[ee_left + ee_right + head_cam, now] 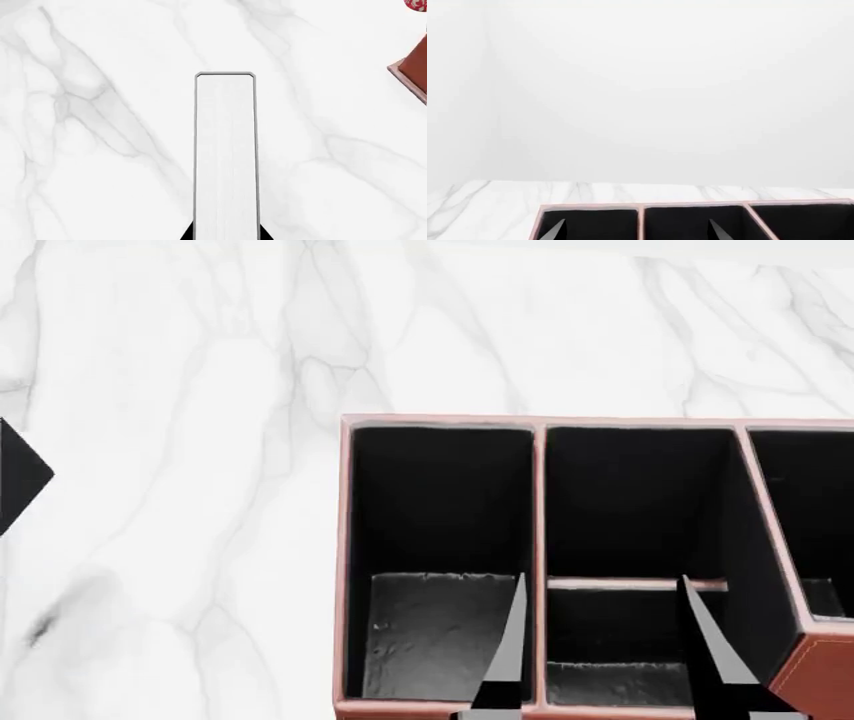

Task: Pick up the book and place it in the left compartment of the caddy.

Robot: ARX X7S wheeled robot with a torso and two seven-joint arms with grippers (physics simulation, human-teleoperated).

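In the left wrist view the book (225, 150) shows white page edges between thin dark grey covers. It sits between the jaws of my left gripper (225, 236), above the marble top. Only the black finger bases (189, 234) show beside it. Only a corner of the book shows in the head view. The reddish-brown caddy (539, 424) fills the lower right of the head view. Its left compartment (434, 635) is long with a greyish floor. My right gripper (607, 660) is open and empty, its fingers hanging over the caddy's left and middle bays. The right wrist view shows it too (637, 229).
White marble tabletop (200, 440) spreads left of and behind the caddy. A caddy corner (412, 75) and a red patterned object (417, 4) sit at the edge of the left wrist view. The book's dark corner pokes in at the head view's left edge.
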